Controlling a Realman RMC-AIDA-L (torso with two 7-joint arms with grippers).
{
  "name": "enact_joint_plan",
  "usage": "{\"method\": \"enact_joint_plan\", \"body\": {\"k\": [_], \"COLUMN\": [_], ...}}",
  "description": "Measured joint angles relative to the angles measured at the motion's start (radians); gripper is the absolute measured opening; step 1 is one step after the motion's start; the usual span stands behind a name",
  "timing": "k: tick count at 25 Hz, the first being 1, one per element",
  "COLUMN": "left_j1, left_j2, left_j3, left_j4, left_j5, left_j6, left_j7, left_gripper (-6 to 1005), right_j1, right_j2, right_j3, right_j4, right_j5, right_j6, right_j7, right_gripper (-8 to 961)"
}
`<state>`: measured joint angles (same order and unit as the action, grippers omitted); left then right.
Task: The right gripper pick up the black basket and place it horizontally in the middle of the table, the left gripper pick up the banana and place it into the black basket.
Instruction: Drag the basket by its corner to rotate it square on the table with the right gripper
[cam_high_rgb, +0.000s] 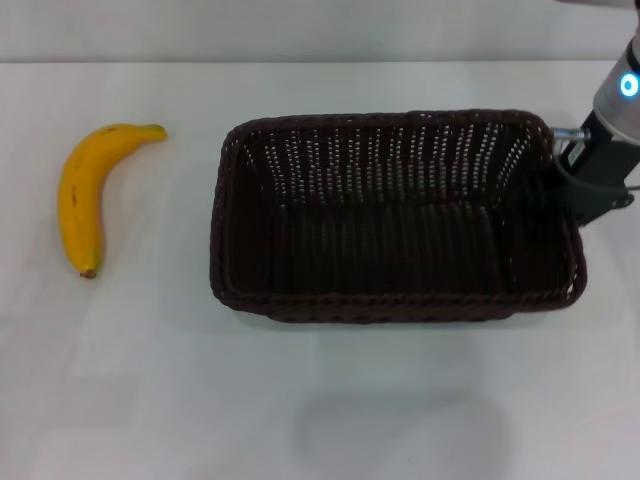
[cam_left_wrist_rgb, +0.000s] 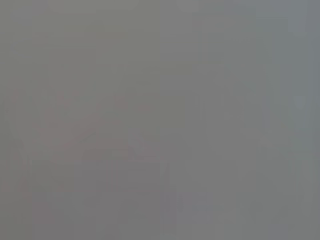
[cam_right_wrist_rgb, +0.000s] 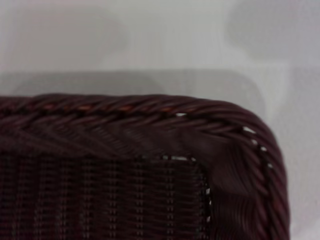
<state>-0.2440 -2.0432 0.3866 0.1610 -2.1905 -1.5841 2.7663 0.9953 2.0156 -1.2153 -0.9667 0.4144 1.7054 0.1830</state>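
The black basket (cam_high_rgb: 400, 300) lies lengthwise across the middle of the white table (cam_high_rgb: 150, 400), open side up and empty. My right gripper (cam_high_rgb: 572, 185) is at the basket's right end, shut on its rim near the far right corner. The right wrist view shows that braided rim corner (cam_right_wrist_rgb: 150, 112) close up, with the basket's shadow on the table beyond it. The yellow banana (cam_high_rgb: 80, 195) lies on the table to the left of the basket, well apart from it, stem end pointing away from me. My left gripper is out of view; the left wrist view is plain grey.
A faint shadow (cam_high_rgb: 400, 430) lies on the table in front of the basket. The table's far edge (cam_high_rgb: 300, 60) runs along the top of the head view.
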Motion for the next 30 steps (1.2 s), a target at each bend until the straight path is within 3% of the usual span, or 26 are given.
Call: {"method": "enact_joint_plan", "body": {"k": [12,23,30], "left_j1": [0.002,0.009,0.010], "left_j2": [-0.007,-0.011,-0.011], "left_j3": [0.000,-0.003,-0.006], "left_j4": [0.000,0.000,0.000], "left_j5": [0.001,0.002,-0.004], "left_j6": [0.000,-0.006,0.007], "left_j7": [0.002,0.006,0.005], "left_gripper": [889,889,888], "right_j1": [-0.062,-0.090,-0.117], "right_j2": [-0.002,-0.013,-0.043], "right_j3": [0.010,0.008,0.009], "right_j4": [-0.100,-0.225,-0.319], "right_j5": [0.051,0.043,0.046], "right_j6": [0.021,0.096,0.139], "right_j7": [-0.011,0.017,0.030], "right_gripper": [276,306,307]}}
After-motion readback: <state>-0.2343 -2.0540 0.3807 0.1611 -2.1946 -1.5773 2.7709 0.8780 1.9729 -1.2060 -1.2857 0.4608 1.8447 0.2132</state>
